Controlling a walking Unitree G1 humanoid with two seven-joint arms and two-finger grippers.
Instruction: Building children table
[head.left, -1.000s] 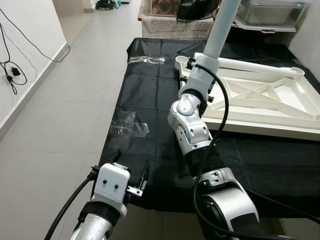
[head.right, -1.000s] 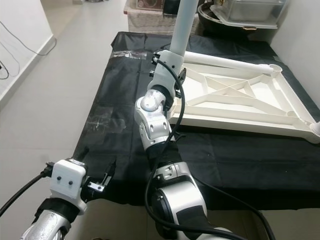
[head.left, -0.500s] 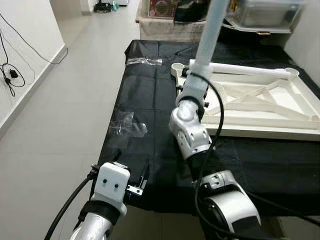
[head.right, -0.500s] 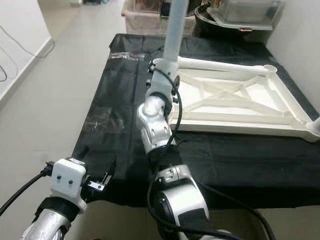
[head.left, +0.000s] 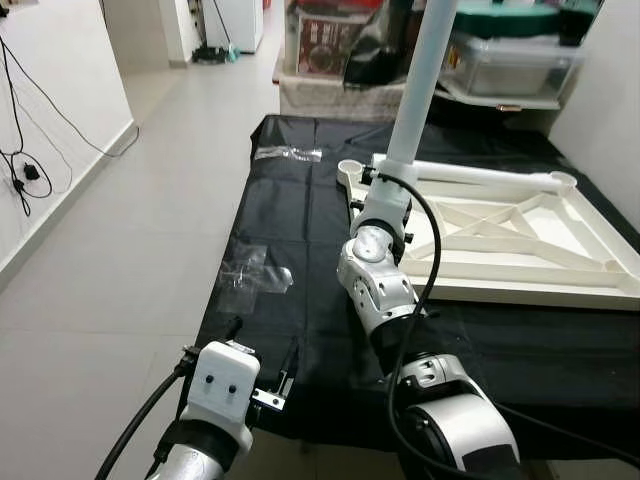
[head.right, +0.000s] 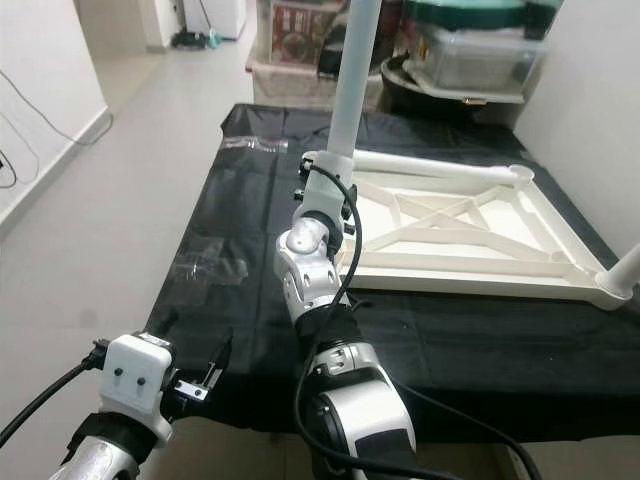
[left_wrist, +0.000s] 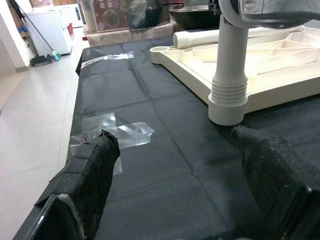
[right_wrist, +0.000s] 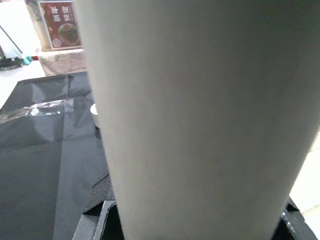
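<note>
The tabletop (head.left: 520, 235) lies upside down on the black cloth (head.left: 290, 200) so the right tool (head.left: 385, 178), pinching the upright leg (head.left: 425, 70), can seat it in a corner socket, while the left tool (head.left: 262, 372) waits spread.

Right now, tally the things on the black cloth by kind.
Top: 1
Legs: 3, one upright, one lying, one at the right corner
Clear plastic pieces: 2
Total: 6
</note>
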